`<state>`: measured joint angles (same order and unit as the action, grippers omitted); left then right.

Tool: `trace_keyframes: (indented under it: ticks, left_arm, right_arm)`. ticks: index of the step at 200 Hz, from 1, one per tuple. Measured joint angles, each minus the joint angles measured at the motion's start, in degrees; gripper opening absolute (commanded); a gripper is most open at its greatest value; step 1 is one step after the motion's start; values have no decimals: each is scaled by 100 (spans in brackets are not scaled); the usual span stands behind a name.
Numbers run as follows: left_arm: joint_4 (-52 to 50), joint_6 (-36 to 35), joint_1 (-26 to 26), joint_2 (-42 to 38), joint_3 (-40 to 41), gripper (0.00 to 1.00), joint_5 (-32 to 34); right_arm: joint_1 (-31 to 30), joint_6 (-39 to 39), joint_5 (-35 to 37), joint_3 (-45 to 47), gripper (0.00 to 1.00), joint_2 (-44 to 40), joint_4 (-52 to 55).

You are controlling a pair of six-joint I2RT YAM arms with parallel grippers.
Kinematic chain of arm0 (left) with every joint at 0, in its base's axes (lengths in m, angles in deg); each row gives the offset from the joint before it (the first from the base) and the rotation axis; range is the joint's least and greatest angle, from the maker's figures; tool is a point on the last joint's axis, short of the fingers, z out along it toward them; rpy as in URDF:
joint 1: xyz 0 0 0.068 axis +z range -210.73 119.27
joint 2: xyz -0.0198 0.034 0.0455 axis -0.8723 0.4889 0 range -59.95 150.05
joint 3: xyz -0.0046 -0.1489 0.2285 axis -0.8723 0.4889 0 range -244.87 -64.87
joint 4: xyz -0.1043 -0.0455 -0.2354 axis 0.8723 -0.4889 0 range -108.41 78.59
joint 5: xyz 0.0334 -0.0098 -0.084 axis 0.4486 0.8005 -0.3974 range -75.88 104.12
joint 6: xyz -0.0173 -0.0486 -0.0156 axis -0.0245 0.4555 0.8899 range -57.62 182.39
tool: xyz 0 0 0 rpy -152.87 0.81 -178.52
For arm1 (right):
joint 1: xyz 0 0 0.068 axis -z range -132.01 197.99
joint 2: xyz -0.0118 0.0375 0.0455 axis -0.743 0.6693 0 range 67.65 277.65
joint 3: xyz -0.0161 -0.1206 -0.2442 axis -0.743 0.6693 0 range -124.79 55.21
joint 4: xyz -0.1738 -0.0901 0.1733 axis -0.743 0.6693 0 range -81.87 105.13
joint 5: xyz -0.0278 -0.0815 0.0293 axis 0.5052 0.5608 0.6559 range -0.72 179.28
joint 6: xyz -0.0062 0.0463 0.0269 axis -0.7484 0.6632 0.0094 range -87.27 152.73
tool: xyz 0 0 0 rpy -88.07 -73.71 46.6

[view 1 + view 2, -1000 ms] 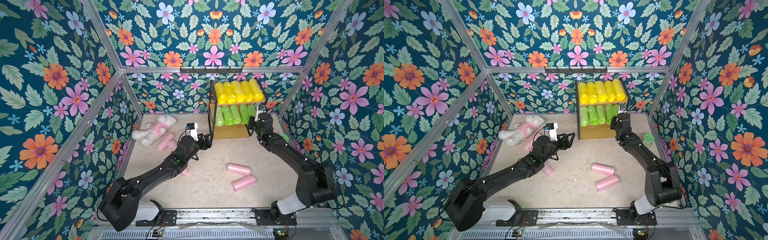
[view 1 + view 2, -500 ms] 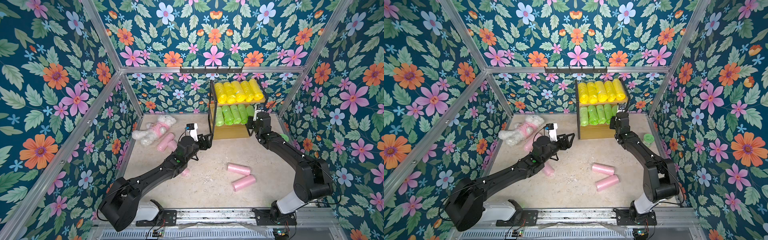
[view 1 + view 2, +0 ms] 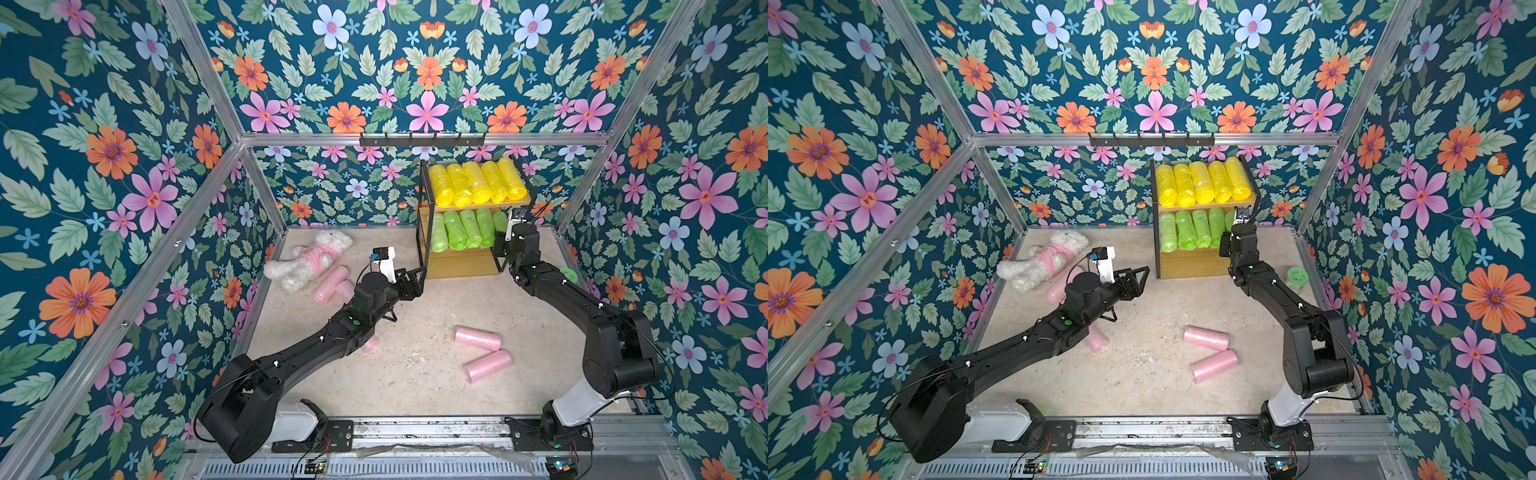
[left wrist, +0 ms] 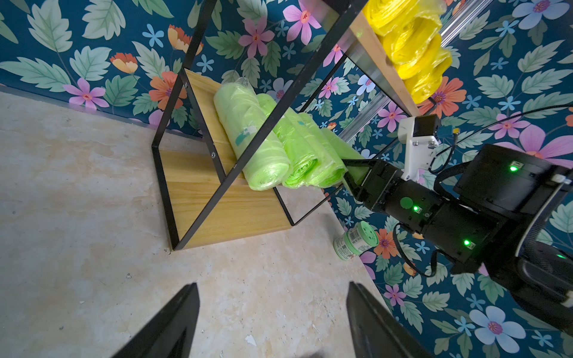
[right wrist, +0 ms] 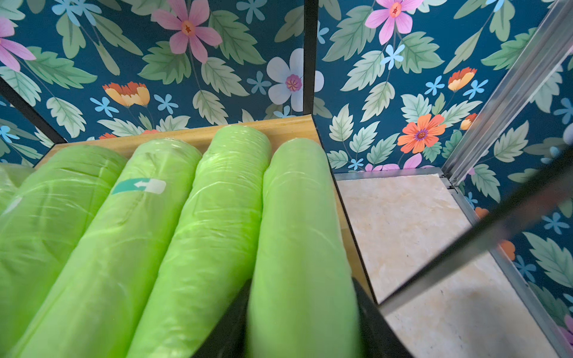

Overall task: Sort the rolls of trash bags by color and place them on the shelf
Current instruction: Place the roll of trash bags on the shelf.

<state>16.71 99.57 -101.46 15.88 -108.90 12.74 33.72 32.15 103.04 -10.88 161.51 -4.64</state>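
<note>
right gripper [image 5: 300, 285] is in at the shelf [image 3: 461, 266], middle board, jaws pinching the end green roll [image 5: 294, 217] lying beside its four mates. left gripper [image 4: 271, 285] hovers in front of the shelf, jaws spread wide, empty. pink rolls [image 3: 478, 338] lie on the floor before the shelf.

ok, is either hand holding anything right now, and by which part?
Left hand open, empty. Right hand straddles the front end of the outermost green roll lying on the shelf; gripped or released, cannot tell.
</note>
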Motion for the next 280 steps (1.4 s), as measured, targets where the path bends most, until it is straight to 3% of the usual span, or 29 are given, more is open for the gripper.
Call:
trace_keyframes:
  ticks: [72,126,158,181,222,280]
  left_arm:
    - [0,20,0,-4,0,80,-22]
    - [0,20,0,-2,0,80,-24]
    - [15,37,0,44,-7,80,-63]
    - [20,37,0,87,-22,80,-103]
    - [17,28,0,210,-98,80,-195]
    - [17,22,0,341,-140,80,-378]
  right_arm:
    - [17,-4,-2,223,54,-94,-155]
    - [33,20,-197,411,69,-531,-157]
    - [33,101,-372,673,72,-931,-138]
    - [66,214,-509,970,70,-1316,-118]
    - [323,535,-796,1622,56,-1937,-186]
    - [511,896,-1226,1762,47,-1661,-420]
